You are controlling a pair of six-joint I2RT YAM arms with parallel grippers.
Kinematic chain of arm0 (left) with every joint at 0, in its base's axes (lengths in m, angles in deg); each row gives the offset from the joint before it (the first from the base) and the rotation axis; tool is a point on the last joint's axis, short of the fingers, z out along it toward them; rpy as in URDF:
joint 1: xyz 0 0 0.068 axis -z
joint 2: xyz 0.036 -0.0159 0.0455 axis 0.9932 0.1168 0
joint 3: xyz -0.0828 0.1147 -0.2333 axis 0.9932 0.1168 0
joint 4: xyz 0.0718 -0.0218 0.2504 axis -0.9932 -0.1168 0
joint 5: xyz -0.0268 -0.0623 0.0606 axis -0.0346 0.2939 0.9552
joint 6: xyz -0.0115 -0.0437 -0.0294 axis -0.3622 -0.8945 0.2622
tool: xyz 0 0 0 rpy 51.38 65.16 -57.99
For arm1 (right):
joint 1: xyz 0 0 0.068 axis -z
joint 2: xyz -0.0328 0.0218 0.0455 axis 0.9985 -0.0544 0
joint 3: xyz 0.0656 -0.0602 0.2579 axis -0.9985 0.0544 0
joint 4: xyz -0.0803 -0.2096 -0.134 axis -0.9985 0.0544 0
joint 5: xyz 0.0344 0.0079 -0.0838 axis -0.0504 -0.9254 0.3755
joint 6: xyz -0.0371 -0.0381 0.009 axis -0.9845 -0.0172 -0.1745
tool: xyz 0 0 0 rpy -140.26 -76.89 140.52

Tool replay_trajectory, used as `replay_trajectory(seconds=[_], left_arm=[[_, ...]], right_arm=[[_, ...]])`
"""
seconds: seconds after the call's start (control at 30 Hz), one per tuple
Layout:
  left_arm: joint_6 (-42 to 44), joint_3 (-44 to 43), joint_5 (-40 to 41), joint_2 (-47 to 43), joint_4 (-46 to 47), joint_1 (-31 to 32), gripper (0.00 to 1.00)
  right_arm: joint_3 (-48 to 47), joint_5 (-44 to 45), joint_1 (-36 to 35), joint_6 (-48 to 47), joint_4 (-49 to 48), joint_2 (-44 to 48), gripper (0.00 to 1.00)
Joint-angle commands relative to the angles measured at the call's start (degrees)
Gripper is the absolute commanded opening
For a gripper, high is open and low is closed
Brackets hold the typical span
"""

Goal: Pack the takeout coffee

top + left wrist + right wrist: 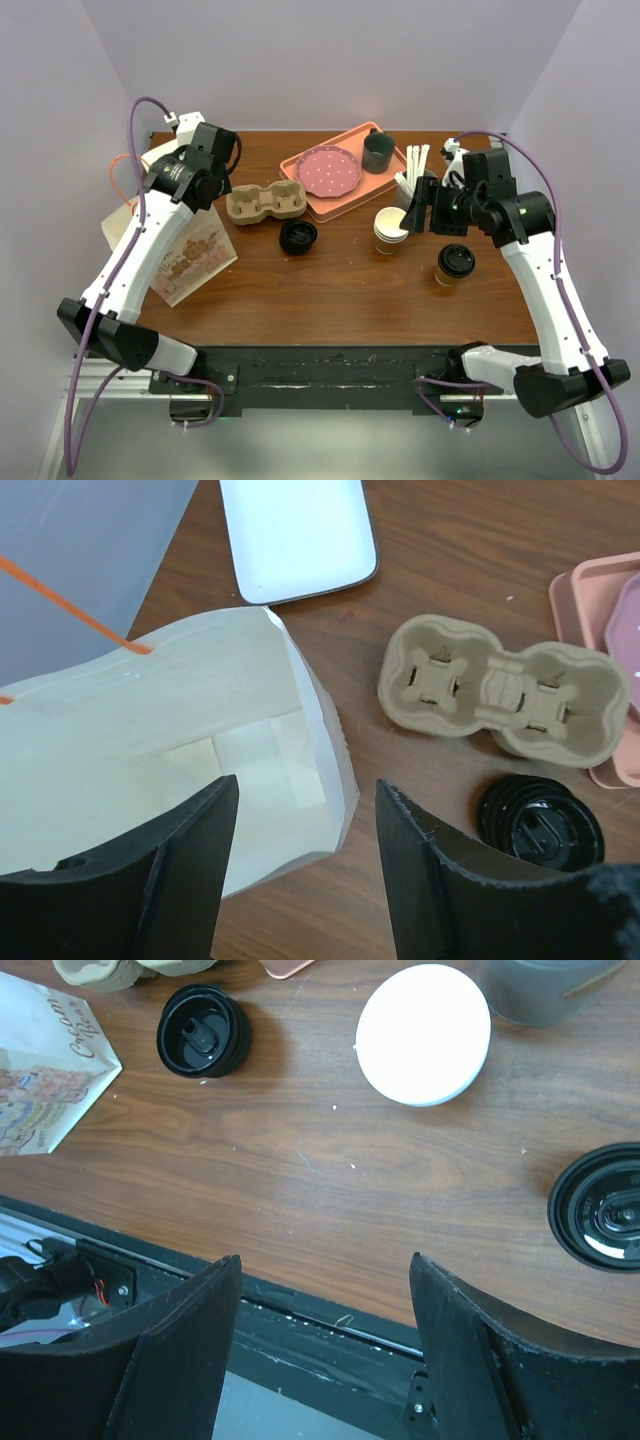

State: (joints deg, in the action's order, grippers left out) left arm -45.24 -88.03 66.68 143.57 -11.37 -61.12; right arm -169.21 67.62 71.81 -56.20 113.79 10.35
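From above, the coffee cup [455, 263], lid on, stands at the right of the worktop [340, 290], well apart from the paper bag [185, 250] at the left, so it is not packed yet. The left wrist view shows the left fingers [190, 860] partly open astride the bag's wall, gripping nothing, likely to steady its mouth. The right wrist view shows the right fingers [180, 1340] wide open and empty, with the cup near them.

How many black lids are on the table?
2 showing: one caps the takeout coffee at the right; a loose lid lies near the cardboard cup carrier. It looks stacked, so more may hide underneath.
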Motion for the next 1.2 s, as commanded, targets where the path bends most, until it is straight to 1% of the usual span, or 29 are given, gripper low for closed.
replay_trajectory(seconds=[0.0,0.13,0.17,0.23,0.27,0.33,0.37,0.43,0.5,0.53,0.63,0.7,0.73,0.83,0.87,0.93,0.97,1.0,1.1,1.17], left_arm=[[-5.46,1.04,0.87,0.95,0.01,-0.99,0.61],[-6.10,3.24,-0.61,0.07,-0.43,-0.99,0.52],[-5.93,3.59,-1.23,-0.11,-0.70,-0.91,0.45],[-5.66,4.56,-3.24,-0.98,-1.48,-0.90,0.36],[-5.57,4.65,-4.04,-1.42,-1.84,-0.90,0.28],[-5.40,4.74,-6.23,-3.18,-3.24,-0.90,0.19],[-5.48,4.65,-7.11,-3.88,-3.77,-0.90,0.08],[-5.31,4.12,-10.87,-5.90,-5.61,-0.90,0.00],[-5.22,3.16,-13.52,-7.48,-8.24,-0.82,0.00],[-5.22,2.72,-16.32,-8.01,-9.13,-0.73,0.00],[-5.22,1.31,-21.34,-10.56,-11.76,-0.03,0.00],[-4.69,1.39,-24.60,-12.75,-11.86,0.06,0.00],[-5.13,1.83,-28.00,-13.63,-11.77,0.06,0.00],[-8.11,4.20,-33.21,-16.62,-11.77,1.11,0.00],[-10.12,4.47,-33.57,-17.15,-11.77,1.90,0.00],[-12.07,5.00,-34.27,-17.95,-10.64,5.41,0.00],[-14.51,5.26,-34.45,-18.04,-9.93,6.99,0.00],[-15.75,5.70,-34.63,-17.86,-9.23,10.40,0.00],[-19.36,6.40,-35.68,-16.55,-5.90,14.81,0.00],[-21.82,6.41,-34.99,-15.84,-4.22,17.36,0.00]], right_arm=[[-2.97,-0.77,-0.84,-1.14,-1.60,-2.05,0.71],[-3.14,-0.77,-1.71,-1.22,-2.31,-3.11,0.71],[-3.14,-0.86,-1.72,-1.22,-2.48,-3.20,0.70],[-3.76,-0.86,-1.98,-1.49,-2.48,-3.81,0.70],[-4.02,-0.78,-2.24,-1.57,-2.40,-3.90,0.70],[-4.90,-0.34,-2.42,-1.66,-2.40,-3.99,0.70],[-5.07,-0.34,-2.85,-1.75,-2.40,-4.08,0.70],[-5.51,-0.51,-3.12,-1.75,-2.31,-4.34,0.70],[-5.69,-0.69,-3.47,-1.66,-2.57,-4.43,0.70],[-5.69,-0.69,-3.91,-1.66,-2.66,-4.43,0.70],[-6.57,0.19,-4.79,-1.93,-2.75,-5.13,0.70],[-7.18,0.19,-4.97,-2.02,-2.66,-5.75,0.71],[-7.53,0.10,-5.23,-2.02,-2.66,-5.92,0.71],[-8.59,-0.16,-5.32,-2.01,-3.01,-6.72,0.71],[-8.77,-0.07,-5.41,-1.93,-2.92,-6.89,0.72],[-9.64,0.54,-5.41,-2.10,-3.01,-7.33,0.72],[-9.82,0.80,-5.50,-2.36,-3.01,-7.42,0.72],[-10.17,0.98,-5.50,-2.28,-2.84,-7.77,0.72],[-10.88,2.03,-5.50,-2.45,-2.48,-7.77,0.71],[-11.14,2.74,-5.50,-2.45,-2.22,-7.60,0.72]])
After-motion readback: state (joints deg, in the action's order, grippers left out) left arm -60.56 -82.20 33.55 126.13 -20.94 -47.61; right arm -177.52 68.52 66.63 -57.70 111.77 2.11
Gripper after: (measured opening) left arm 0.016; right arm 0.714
